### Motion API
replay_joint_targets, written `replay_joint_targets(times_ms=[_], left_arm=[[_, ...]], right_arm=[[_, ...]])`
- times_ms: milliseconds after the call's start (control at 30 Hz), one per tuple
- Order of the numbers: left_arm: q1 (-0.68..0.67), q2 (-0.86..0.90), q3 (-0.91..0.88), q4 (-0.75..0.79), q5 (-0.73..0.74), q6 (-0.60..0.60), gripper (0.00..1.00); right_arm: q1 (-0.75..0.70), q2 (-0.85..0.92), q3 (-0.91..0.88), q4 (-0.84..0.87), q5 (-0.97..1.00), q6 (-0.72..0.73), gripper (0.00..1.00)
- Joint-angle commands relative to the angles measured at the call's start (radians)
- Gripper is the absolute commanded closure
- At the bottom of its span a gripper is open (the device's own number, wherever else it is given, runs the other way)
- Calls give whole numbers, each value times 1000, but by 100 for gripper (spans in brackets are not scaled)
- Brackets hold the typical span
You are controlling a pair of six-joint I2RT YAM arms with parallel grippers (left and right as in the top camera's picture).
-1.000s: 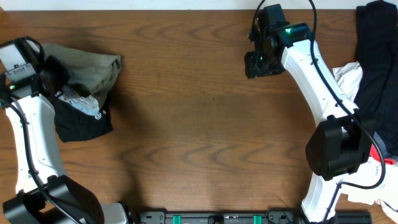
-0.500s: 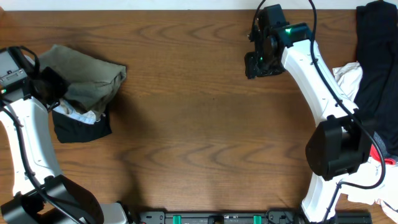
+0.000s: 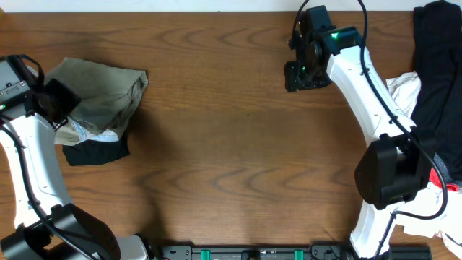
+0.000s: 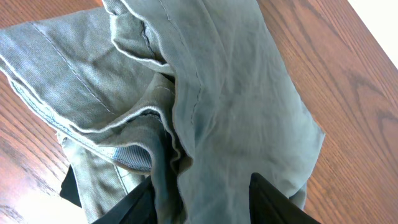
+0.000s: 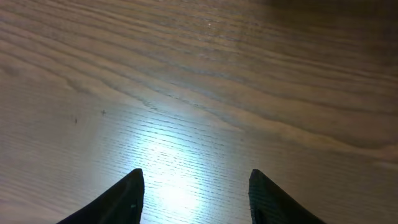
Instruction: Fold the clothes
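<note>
The pale khaki-green shorts (image 3: 101, 94) lie crumpled at the far left of the table, on top of a black garment (image 3: 94, 153) and a bit of white cloth (image 3: 101, 135). My left gripper (image 3: 58, 105) is at the pile's left edge. In the left wrist view its jaws (image 4: 202, 199) stand wide apart with the khaki cloth (image 4: 236, 106) lying between them. My right gripper (image 3: 299, 76) hovers open and empty over bare wood at the back right, as the right wrist view (image 5: 196, 193) shows.
A long black garment (image 3: 437, 65) lies at the far right edge, with a white garment (image 3: 404, 90) beside it and red-and-white cloth (image 3: 442, 184) lower down behind the right arm's base. Brown wooden table (image 3: 231, 159).
The left gripper has opened and the khaki shorts are still over the black garment. The right arm has not moved.
</note>
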Motion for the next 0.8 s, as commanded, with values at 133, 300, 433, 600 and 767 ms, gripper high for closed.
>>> replay_joint_targets(times_ms=[133,300,433,600,767], left_arm=[[13,-62,7,5,-5,-2,53],[37,-123,7,6,-5,-2,48],[50,-154,7,10,-5,-11,46],[47,-145,6,56,0,-20,45],[48,-85,6,196,163,-3,56]], right_arm=[[-13,-38,12,10,-1,-10,47],[-13,-38,12,23,-1,-10,47],[-16,-38,12,27,-1,-10,47],[-17,-38,12,29,-1,-10,47],[-17,-38,12,25,-1,-10,47]])
